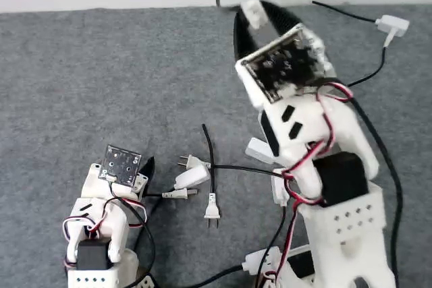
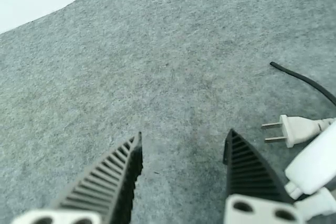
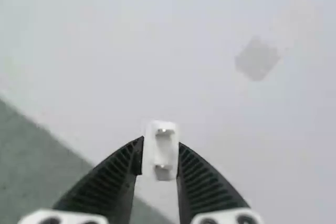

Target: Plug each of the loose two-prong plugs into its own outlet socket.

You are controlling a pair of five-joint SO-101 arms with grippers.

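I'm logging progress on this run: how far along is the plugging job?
Done: one joined pair visible. In hand: the right pincer grips a white connector, held up off the mat. Still to do: three plugs lie loose near the open left pincer.

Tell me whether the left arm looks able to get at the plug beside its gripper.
Probably yes. The left gripper is open, low over the mat, and the plug lies flat close beside one finger, nothing between them. A white block crowds its cord end.
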